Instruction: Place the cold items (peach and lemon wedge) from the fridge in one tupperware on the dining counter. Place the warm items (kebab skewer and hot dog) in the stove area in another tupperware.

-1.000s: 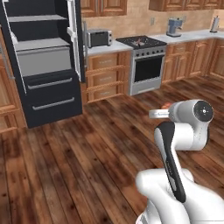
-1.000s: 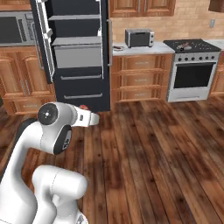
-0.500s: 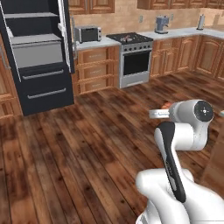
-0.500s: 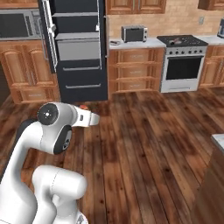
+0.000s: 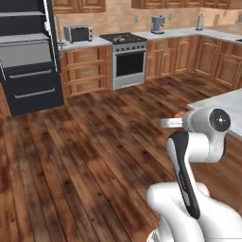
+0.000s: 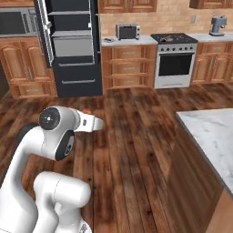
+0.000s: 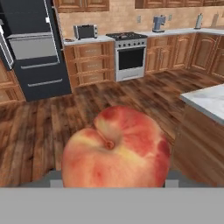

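Note:
A large red and yellow peach (image 7: 114, 151) sits between my gripper's (image 7: 114, 176) jaws, which are shut on it, close in front of the hand camera. In the left base view a sliver of the peach (image 5: 178, 115) peeks over the hand, held above the wooden floor. From the right base view a bit of the peach (image 6: 86, 111) shows behind the hand. The dining counter (image 6: 214, 132) with its pale marble top lies to the right, and it is the dining counter (image 5: 221, 101) just beyond the arm. The stove (image 5: 127, 56) stands at the far wall.
The black fridge (image 6: 68, 45) stands open at the far left, its door swung out. A toaster oven (image 5: 78, 33) and a coffee machine (image 5: 158, 22) sit on the back counter. Wooden cabinets line the walls. Bare wood floor (image 5: 85, 142) stretches between me and the stove.
The whole picture has slid left, so the base has turned right. The fridge now sits at the far left and the marble counter has come into view. The peach stays gripped.

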Robot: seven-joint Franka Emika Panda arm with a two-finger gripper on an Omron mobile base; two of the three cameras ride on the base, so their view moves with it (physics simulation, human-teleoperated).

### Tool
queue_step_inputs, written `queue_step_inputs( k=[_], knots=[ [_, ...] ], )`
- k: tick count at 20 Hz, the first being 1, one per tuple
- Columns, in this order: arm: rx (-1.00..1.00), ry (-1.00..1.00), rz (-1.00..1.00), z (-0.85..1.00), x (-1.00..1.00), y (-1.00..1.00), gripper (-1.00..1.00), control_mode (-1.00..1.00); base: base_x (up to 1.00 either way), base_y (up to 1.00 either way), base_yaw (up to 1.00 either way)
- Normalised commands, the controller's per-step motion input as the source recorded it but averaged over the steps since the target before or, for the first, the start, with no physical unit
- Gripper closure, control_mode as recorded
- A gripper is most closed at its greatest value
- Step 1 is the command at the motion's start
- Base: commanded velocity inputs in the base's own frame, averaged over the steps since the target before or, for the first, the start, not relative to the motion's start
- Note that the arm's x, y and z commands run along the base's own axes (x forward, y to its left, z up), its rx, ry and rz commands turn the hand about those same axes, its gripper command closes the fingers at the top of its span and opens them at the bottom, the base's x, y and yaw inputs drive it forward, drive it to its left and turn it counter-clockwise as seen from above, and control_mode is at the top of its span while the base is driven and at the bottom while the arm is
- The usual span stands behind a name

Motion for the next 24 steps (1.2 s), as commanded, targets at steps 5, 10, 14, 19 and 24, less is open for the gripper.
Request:
queue_step_inputs(
  k=[5, 10, 14, 19, 24],
  knots=[
    [0.0, 0.0, 0.0, 0.0, 0.0, 0.0, 1.0, 1.0, -1.0, -1.0, 0.0],
    [0.0, 0.0, 0.0, 0.0, 0.0, 0.0, 1.0, 1.0, -1.0, -0.96, 0.0],
    [0.0, 0.0, 0.0, 0.0, 0.0, 0.0, 1.0, 1.0, -1.0, -0.85, 0.0],
    [0.0, 0.0, 0.0, 0.0, 0.0, 0.0, 1.0, 1.0, -1.0, -0.84, 0.0],
    [0.0, 0.0, 0.0, 0.0, 0.0, 0.0, 1.0, 1.0, -0.99, -0.97, 0.0]
  ],
)
